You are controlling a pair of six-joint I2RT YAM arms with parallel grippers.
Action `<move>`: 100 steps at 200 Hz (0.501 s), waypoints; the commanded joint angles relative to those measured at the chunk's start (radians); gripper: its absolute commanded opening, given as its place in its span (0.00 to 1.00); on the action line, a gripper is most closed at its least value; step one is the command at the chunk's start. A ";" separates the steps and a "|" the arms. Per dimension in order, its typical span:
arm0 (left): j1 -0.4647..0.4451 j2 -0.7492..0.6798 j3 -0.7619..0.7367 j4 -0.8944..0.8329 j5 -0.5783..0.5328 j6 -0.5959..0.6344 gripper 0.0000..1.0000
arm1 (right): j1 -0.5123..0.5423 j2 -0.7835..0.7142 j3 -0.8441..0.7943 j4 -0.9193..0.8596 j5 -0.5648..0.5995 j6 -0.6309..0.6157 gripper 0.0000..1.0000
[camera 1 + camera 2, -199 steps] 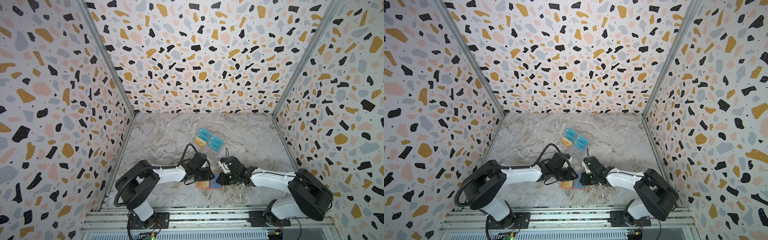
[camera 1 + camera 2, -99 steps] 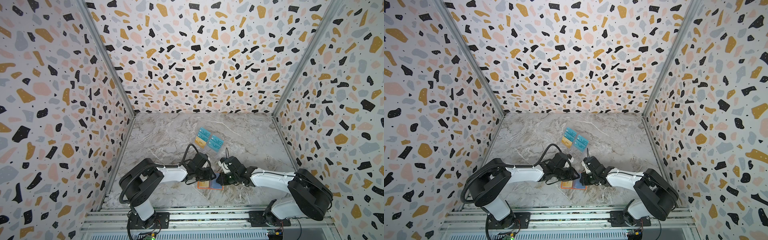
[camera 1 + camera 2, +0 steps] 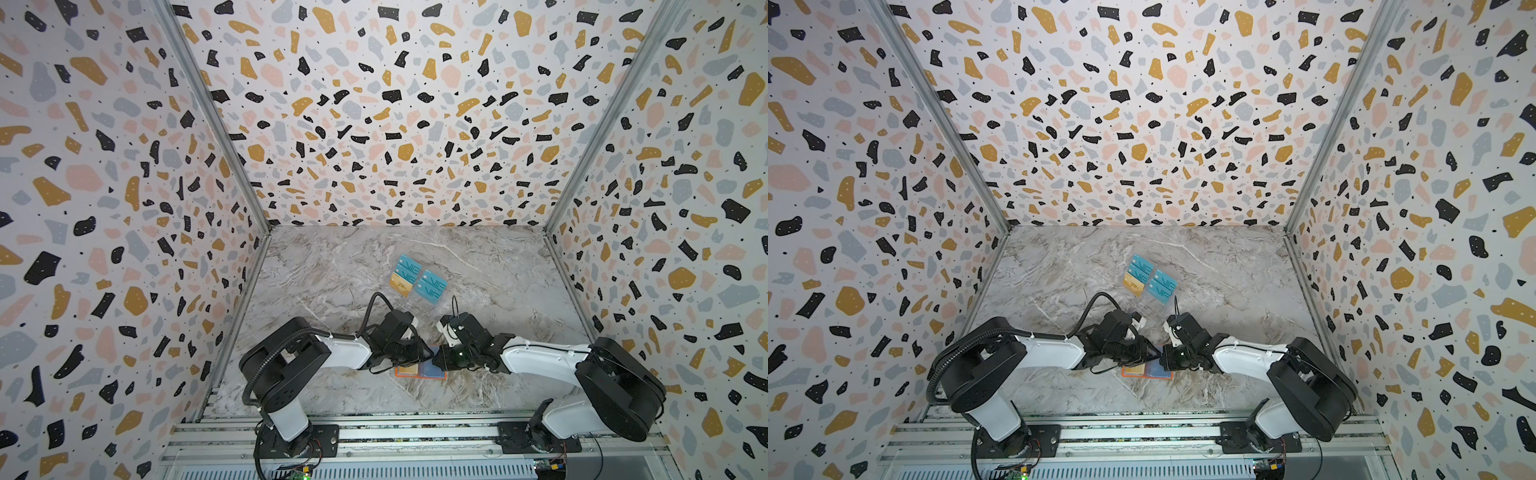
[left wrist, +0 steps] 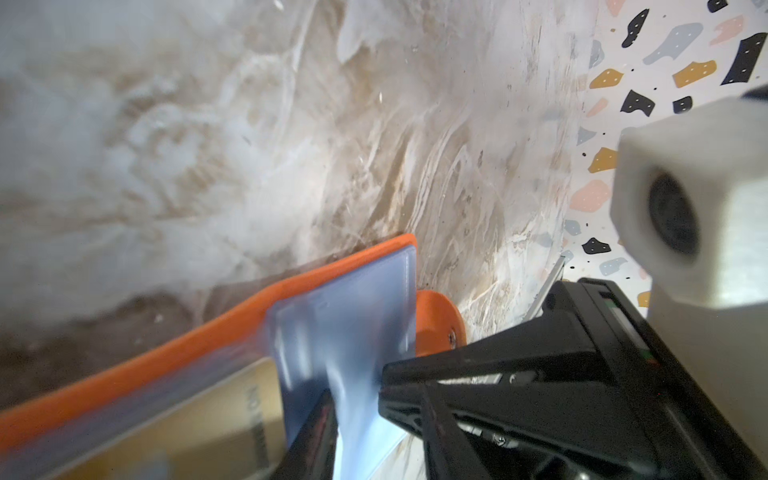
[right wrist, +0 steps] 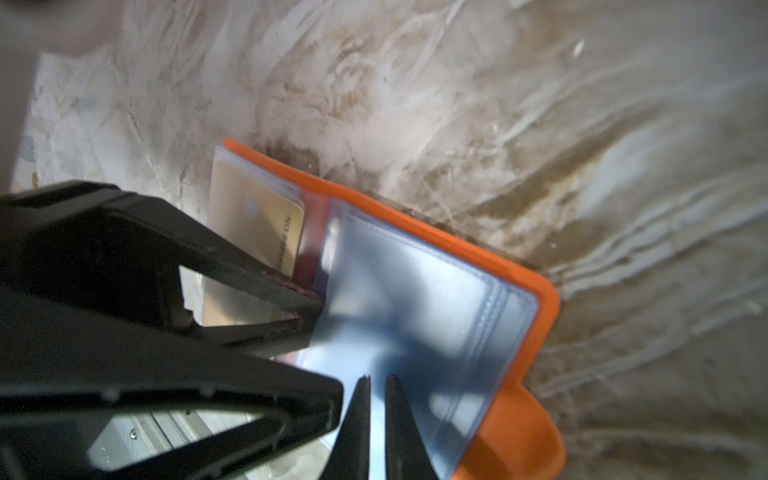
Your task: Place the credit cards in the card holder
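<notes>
Orange card holder (image 5: 546,307) lies open on the worktop (image 5: 540,104) under the right end effector (image 5: 376,384), which pinches its clear sleeve (image 5: 415,299) (probably floppy, slippery: take the free edge); left end effector (image 5: 322,349) gapes alongside.

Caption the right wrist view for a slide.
The right gripper pinches a clear sleeve of the open orange card holder; a gold card sits sleeved opposite.

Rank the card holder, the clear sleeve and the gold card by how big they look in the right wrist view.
1. card holder, orange cover outside everything else.
2. clear sleeve, pinched in the right claw; nearer the camera, so flattered.
3. gold card; unsure, the left claw hides part.
</notes>
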 commanded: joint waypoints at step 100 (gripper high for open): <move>0.019 0.022 -0.052 0.184 0.027 -0.085 0.28 | -0.035 -0.156 -0.037 -0.042 0.055 0.044 0.11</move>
